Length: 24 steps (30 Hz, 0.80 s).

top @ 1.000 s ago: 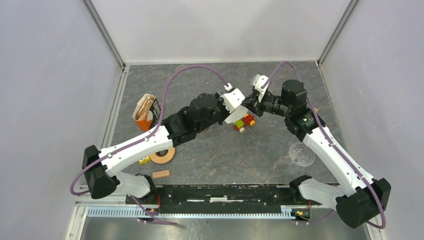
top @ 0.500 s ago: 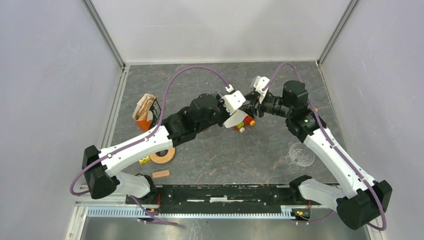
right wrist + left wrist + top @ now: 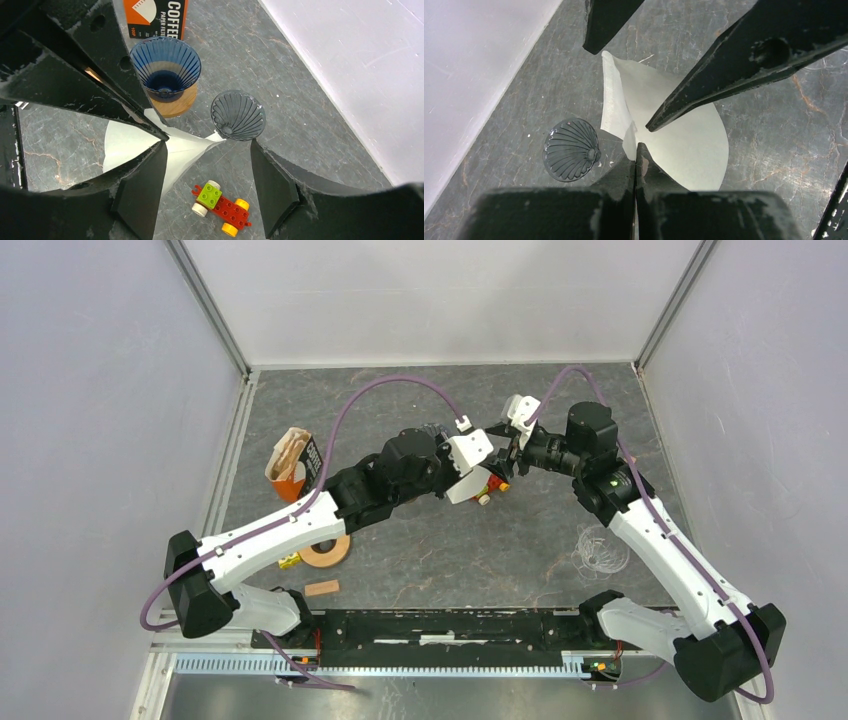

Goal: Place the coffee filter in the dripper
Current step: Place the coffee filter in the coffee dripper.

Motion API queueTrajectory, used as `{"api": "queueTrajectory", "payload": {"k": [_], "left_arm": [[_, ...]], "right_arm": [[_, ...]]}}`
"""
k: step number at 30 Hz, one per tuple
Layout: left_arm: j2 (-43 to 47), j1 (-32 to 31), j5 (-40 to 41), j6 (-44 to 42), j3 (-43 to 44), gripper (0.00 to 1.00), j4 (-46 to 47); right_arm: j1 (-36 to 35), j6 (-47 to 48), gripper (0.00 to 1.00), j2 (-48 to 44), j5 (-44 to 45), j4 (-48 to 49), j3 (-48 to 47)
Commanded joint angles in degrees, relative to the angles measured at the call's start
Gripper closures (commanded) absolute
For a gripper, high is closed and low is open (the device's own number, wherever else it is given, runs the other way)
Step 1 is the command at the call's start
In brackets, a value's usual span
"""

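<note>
My left gripper [image 3: 636,146] is shut on the lower fold of the white paper coffee filter [image 3: 684,135], holding it above the table; in the top view the filter [image 3: 461,485] hangs under that gripper [image 3: 476,470]. My right gripper [image 3: 207,145] stands open, its left finger beside the filter [image 3: 182,150], the filter's free tip between the fingers. A smoky ribbed glass dripper [image 3: 237,115] stands just past the filter's tip, also in the left wrist view [image 3: 571,156]. A blue dripper [image 3: 165,67] on a wooden base stands in front of it, toward the left.
A small brick car [image 3: 222,207] lies under the right gripper, and shows in the top view [image 3: 492,483]. The orange coffee filter box [image 3: 295,462] stands at the left. A clear ribbed cone [image 3: 603,548] sits right. A wooden ring [image 3: 325,552] and wood block [image 3: 322,588] lie near the front.
My right gripper has opened and let go of the filter. The left gripper has stayed shut on the filter, which has dropped slightly toward the front.
</note>
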State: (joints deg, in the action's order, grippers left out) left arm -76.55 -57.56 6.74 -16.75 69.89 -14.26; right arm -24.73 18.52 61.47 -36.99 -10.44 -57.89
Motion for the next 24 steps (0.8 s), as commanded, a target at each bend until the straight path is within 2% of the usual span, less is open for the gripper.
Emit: {"api": "queueTrajectory", "payload": {"k": [1,5,9,14,24], "left_arm": [[2.03,0.26,-2.65,-3.15,-0.16,0.98,-0.06],[2.49,0.26,-2.76,-3.46,-0.4,0.98,-0.5],[2.75,0.35,-2.17,-3.37,-0.63,0.98,-0.32],[2.77,0.39,-1.67,-3.98,-0.69,0.98,-0.14],[2.3,0.36,-1.9,-3.81,-0.72,0.98,-0.24]], "right_arm": [[0.09,2.23,0.32,-0.4,-1.65,0.43,-0.42],[0.14,7.35,0.33,-0.28,-5.03,-2.0,-0.11],[0.1,10.36,0.43,-0.36,-6.43,-3.63,-0.12],[0.17,9.98,0.57,-0.69,-6.39,-3.64,-0.23],[0.14,6.33,0.78,-0.83,-6.34,-1.43,0.41]]}}
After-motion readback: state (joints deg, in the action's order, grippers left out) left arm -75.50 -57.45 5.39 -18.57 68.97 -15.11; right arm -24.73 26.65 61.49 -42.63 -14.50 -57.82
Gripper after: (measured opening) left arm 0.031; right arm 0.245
